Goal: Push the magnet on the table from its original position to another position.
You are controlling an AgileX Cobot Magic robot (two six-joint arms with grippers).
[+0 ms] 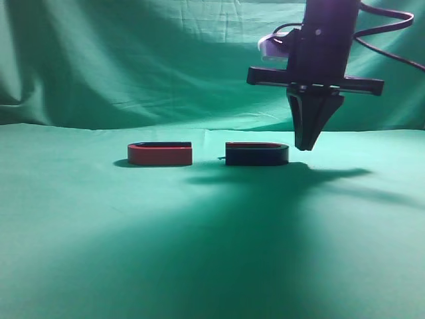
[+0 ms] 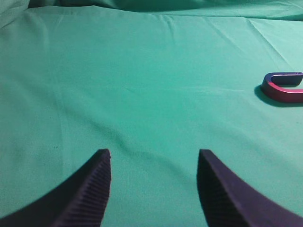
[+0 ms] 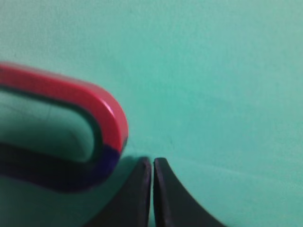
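The magnet lies on the table right of centre, dark navy with a thin red top rim. In the right wrist view the magnet shows its curved end, red on the far side and navy on the near side. My right gripper is shut and empty, its tips low, just off the magnet's right end. In the right wrist view its tips are beside the curve, with a small gap. My left gripper is open and empty over bare cloth; the exterior view does not show it.
A same-sized red U-shaped magnet lies left of the navy one, with a gap between them; it also shows at the right edge of the left wrist view. A draped green backdrop hangs behind the table.
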